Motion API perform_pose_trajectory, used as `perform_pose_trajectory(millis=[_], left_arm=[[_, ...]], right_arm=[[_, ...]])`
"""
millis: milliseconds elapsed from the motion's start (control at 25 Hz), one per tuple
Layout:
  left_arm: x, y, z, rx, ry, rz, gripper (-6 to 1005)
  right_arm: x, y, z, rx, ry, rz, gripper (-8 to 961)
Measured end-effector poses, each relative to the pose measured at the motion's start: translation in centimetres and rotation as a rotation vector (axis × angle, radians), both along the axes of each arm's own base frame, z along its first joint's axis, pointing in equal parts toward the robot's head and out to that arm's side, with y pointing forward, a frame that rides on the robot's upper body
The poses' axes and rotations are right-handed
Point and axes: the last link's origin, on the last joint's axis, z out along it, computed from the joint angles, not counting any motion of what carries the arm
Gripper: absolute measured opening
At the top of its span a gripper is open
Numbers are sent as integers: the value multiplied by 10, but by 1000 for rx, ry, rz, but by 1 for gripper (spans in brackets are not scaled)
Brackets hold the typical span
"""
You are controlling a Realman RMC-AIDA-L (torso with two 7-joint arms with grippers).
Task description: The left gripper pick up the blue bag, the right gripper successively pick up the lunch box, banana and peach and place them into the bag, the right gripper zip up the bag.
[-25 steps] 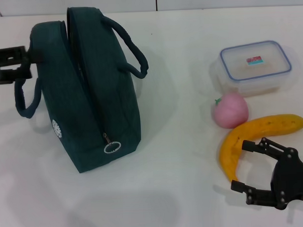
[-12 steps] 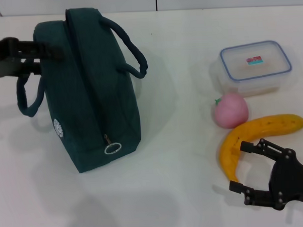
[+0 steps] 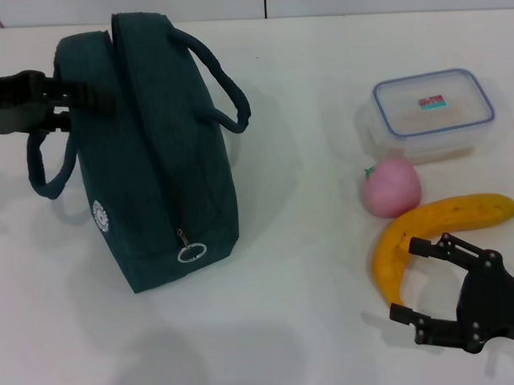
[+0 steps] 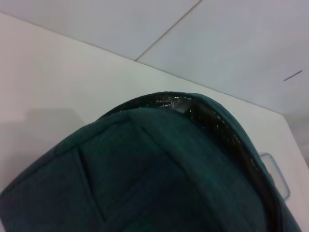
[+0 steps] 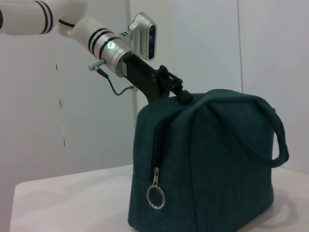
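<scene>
Left gripper at blue bag top, grip unclear, right gripper spread, empty-handed.

You can't see the left end effector fingertips; the blue bag beside them covers them.

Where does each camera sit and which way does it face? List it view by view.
Head view: above the table, looking down at the blue bag, lunch box, peach and banana; both grippers show.
Left wrist view: right at the bag's top edge; no fingers visible.
Right wrist view: low, level across the table at the bag's zipper end and the left gripper.
All three share the bag.
</scene>
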Motion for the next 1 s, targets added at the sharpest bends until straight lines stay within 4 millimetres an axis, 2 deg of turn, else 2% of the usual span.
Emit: perform_pose_trajectory(millis=[240, 480, 680, 920, 1000], left_arm=[[-5, 2, -1, 2, -41, 2, 774], [-2, 2, -2, 2, -66, -23, 584], [-2, 3, -1, -5, -70, -10, 343], [-1, 4, 1, -1, -73, -14, 116], [-1, 4, 1, -2, -74, -14, 84]], right_arm=[[0, 3, -1, 5, -9, -5, 854], [0, 4, -1, 5, -9, -4, 852], [0, 4, -1, 4, -8, -6, 850], [-2, 5, 0, 13, 13, -18, 848], [-2, 7, 3, 29, 40, -43, 847]])
